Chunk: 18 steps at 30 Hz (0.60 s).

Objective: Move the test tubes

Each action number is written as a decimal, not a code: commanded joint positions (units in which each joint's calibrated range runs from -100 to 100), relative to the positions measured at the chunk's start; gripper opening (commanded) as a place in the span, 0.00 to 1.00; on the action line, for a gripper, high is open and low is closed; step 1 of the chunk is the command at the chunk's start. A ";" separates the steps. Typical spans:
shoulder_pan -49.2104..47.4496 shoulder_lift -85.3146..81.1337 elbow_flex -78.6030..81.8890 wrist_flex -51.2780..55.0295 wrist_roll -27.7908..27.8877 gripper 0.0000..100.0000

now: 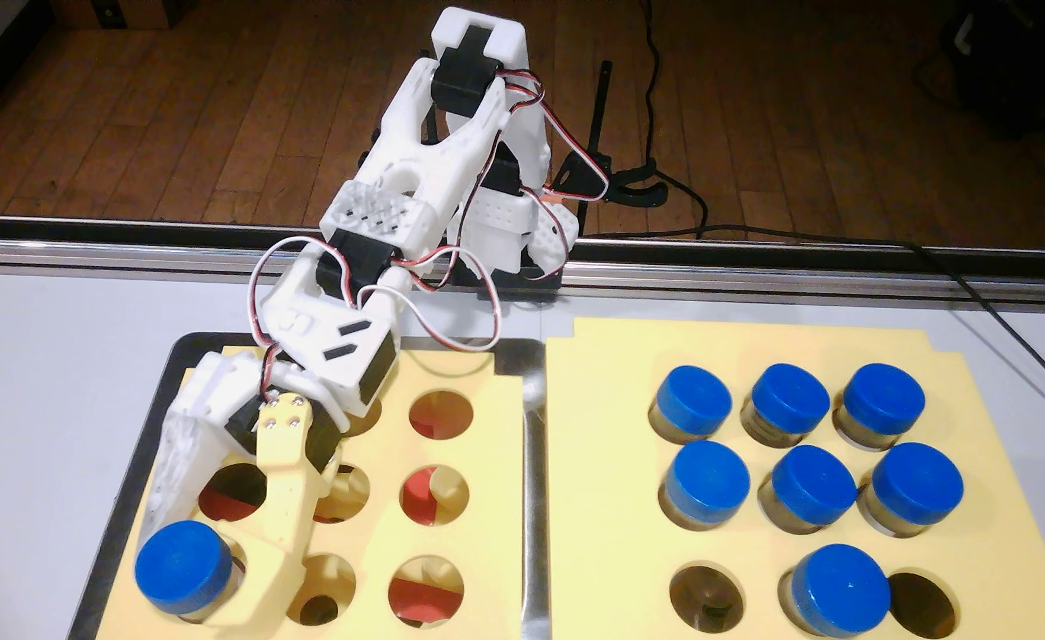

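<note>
Single fixed view, high and close, facing the arm (421,203) across both racks.

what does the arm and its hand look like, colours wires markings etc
The arm is white 3D-printed plastic with black servo blocks at the joints. Thin red, white and dark twisted wires loop loosely beside it. One link has a lattice-textured band, the wrist housing black slot marks. The hand has one white textured finger and one pale yellow finger fixed with small silver screws.

Eight empty holes in the left rack (495,443), seven crowded test tubes (812,486) on the right.
</note>
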 commanded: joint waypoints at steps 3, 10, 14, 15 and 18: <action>-0.55 -1.30 -2.74 -0.61 -0.29 0.14; -0.78 -1.39 -9.28 -0.42 -0.29 0.13; -0.26 -3.82 -12.55 4.50 -0.29 0.13; -0.18 -5.64 -12.64 6.91 -0.29 0.13; 0.63 -16.41 -12.55 12.32 0.02 0.13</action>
